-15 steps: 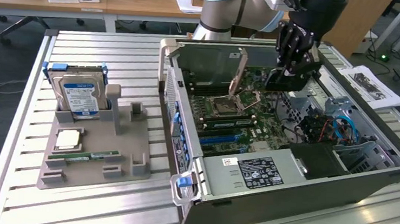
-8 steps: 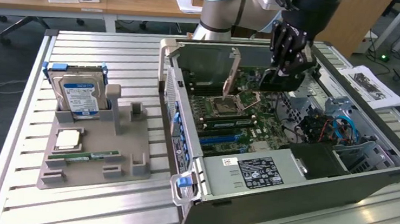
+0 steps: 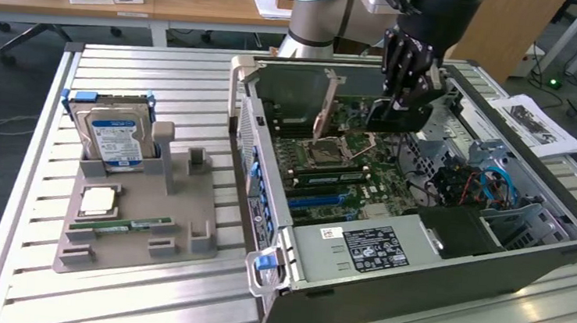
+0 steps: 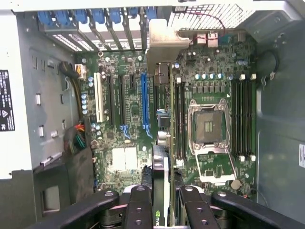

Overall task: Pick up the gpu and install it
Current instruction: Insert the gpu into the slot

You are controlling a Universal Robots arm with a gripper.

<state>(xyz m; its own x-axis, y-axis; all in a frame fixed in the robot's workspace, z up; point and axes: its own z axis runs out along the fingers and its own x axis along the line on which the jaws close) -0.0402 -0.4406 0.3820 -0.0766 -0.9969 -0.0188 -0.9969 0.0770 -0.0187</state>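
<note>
Dark gpu [image 4: 162, 162] | my claw [image 4: 164, 198] half closed, gripping it edge-up | over motherboard [image 4: 202, 164] | inside open case [image 3: 415, 278], exterior view's right.

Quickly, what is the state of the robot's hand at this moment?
Hand: closed, holding the gpu edge-on above the motherboard.
</note>
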